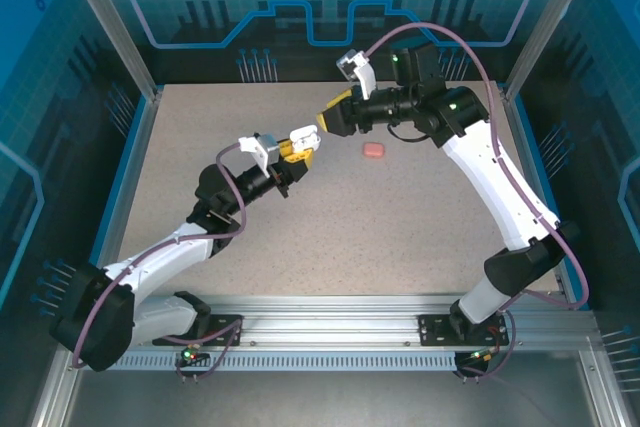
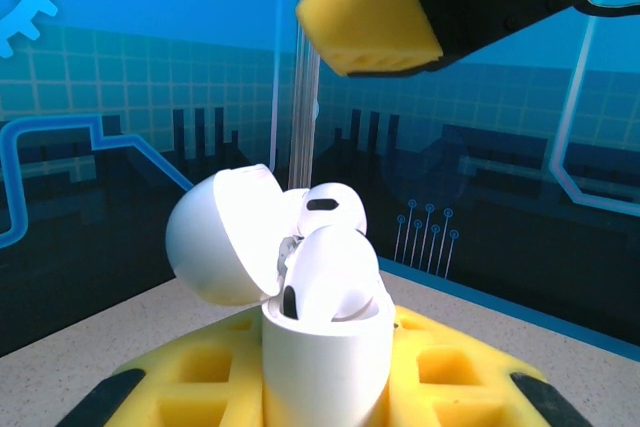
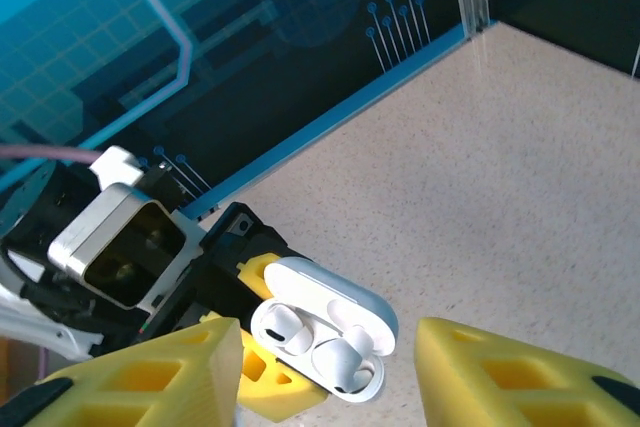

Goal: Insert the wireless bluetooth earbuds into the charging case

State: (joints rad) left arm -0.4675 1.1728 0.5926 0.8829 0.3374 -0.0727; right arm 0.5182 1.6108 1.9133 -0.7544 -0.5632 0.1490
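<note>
My left gripper [image 2: 325, 377] is shut on the lower half of a white charging case [image 2: 325, 357], which it holds upright above the table. The lid [image 2: 215, 237] is swung open to the left. Two white earbuds [image 2: 333, 209] [image 2: 330, 272] sit in its wells, the near one not fully down. In the right wrist view the same case [image 3: 330, 307] lies just beyond my right gripper [image 3: 328, 352], whose yellow fingers [image 3: 150, 377] stand open and empty on either side of it. From above, the left gripper [image 1: 298, 147] and right gripper [image 1: 325, 119] nearly meet at mid-table.
A salmon-pink pebble-like case [image 1: 373, 150] lies shut on the speckled tabletop [image 1: 400, 227], just right of the two grippers. Blue walls and metal posts [image 1: 110, 27] close in the back and sides. One right finger [image 2: 370, 17] hangs over the white case.
</note>
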